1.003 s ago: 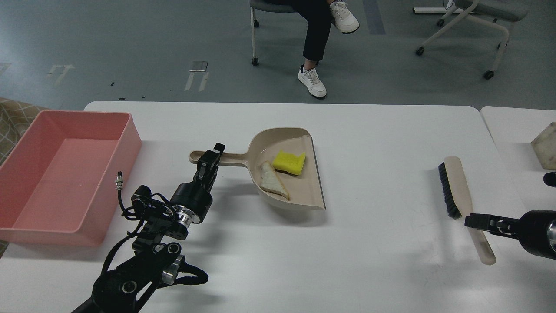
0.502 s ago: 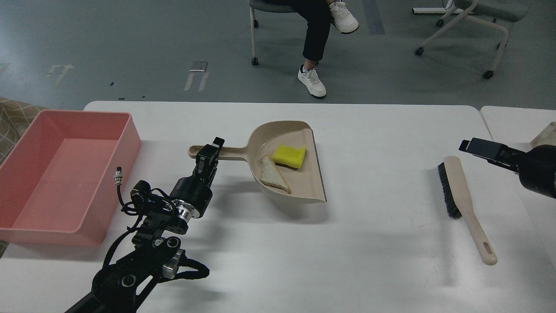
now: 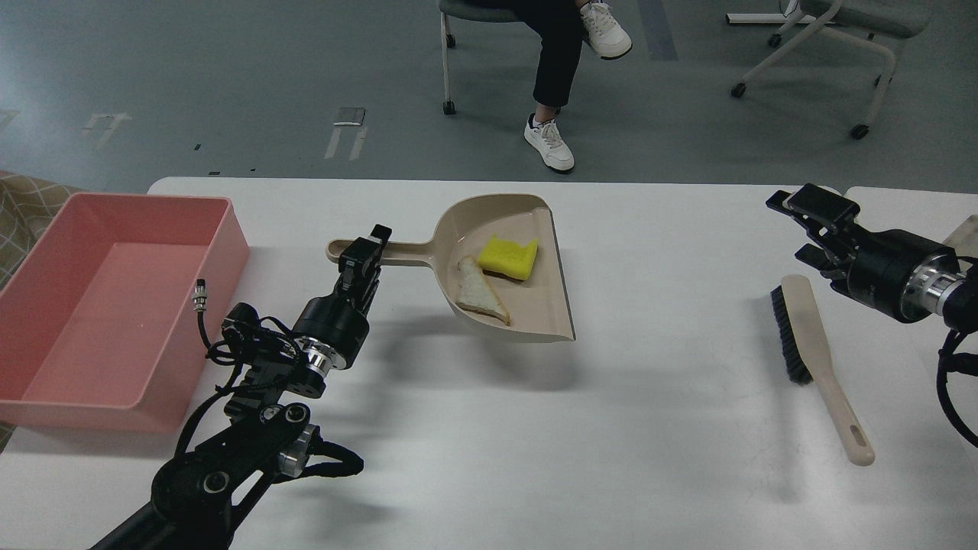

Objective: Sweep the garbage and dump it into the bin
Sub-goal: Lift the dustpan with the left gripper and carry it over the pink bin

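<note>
The beige dustpan point(image 3: 527, 229) hangs a little above the white table, casting a shadow below it. In it lie the garbage: a yellow sponge piece point(image 3: 508, 256) and a flat grey-beige piece point(image 3: 481, 292). My left gripper point(image 3: 365, 250) is shut on the dustpan's long handle point(image 3: 405, 253). The pink bin point(image 3: 206, 321) stands at the table's left edge, to the left of my left arm, and nothing lies in it. My right gripper point(image 3: 798, 229) is open and empty, held above the table at the far right, just beyond the brush.
The beige brush with black bristles point(image 3: 811, 336) lies flat on the table at the right. A second table point(image 3: 901, 218) abuts on the right. A seated person point(image 3: 550, 137) and chairs point(image 3: 833, 30) are beyond the table's far edge.
My left gripper has lifted the dustpan off the table and carried it slightly farther away. My right gripper left the brush's handle and rose to the far right; the brush stays lying.
</note>
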Available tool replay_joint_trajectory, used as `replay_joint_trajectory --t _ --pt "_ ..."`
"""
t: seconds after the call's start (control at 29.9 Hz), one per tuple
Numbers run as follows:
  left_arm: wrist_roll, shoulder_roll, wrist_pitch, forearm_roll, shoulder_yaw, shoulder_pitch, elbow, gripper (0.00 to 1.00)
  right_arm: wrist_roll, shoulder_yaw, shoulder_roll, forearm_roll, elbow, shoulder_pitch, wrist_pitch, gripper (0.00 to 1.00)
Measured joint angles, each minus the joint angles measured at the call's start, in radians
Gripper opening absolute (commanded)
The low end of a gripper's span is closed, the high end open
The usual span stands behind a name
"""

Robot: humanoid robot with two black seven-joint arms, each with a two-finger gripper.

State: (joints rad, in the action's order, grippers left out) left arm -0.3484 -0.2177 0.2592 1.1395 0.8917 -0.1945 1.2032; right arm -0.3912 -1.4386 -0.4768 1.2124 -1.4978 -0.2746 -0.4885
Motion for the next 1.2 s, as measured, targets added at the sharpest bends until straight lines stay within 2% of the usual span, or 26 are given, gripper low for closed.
replay_joint_trajectory --t 0.3,0.53,0.64,0.77,0.87,0.97,1.2 --pt "0.013 -0.024 0.0 -0.001 -0.001 0.0 0.048 0.07 0.007 -0.23 0.201 -0.225 0.144 -0.012 0.0 1.0" --pt "0.014 -0.109 -0.004 -0.05 0.0 0.002 0.097 0.07 0.021 -0.281 0.283 -0.407 0.261 -0.048 0.0 0.99" --pt "0.012 -0.145 -0.004 -0.096 0.003 0.003 0.115 0.07 0.066 -0.281 0.313 -0.42 0.294 -0.062 0.0 0.99" --pt "0.009 -0.182 -0.005 -0.115 0.003 0.001 0.128 0.08 0.168 -0.273 0.356 -0.422 0.327 -0.086 0.0 0.99" --pt "0.009 -0.204 -0.005 -0.117 0.003 -0.001 0.142 0.07 0.224 -0.265 0.378 -0.422 0.371 -0.118 0.0 0.99" --pt "0.009 -0.234 -0.007 -0.125 0.003 -0.001 0.155 0.07 0.246 -0.262 0.393 -0.422 0.406 -0.138 0.0 0.99" --pt "0.011 -0.328 -0.01 -0.185 0.022 -0.01 0.204 0.07 0.263 -0.251 0.404 -0.419 0.429 -0.144 0.0 0.99"
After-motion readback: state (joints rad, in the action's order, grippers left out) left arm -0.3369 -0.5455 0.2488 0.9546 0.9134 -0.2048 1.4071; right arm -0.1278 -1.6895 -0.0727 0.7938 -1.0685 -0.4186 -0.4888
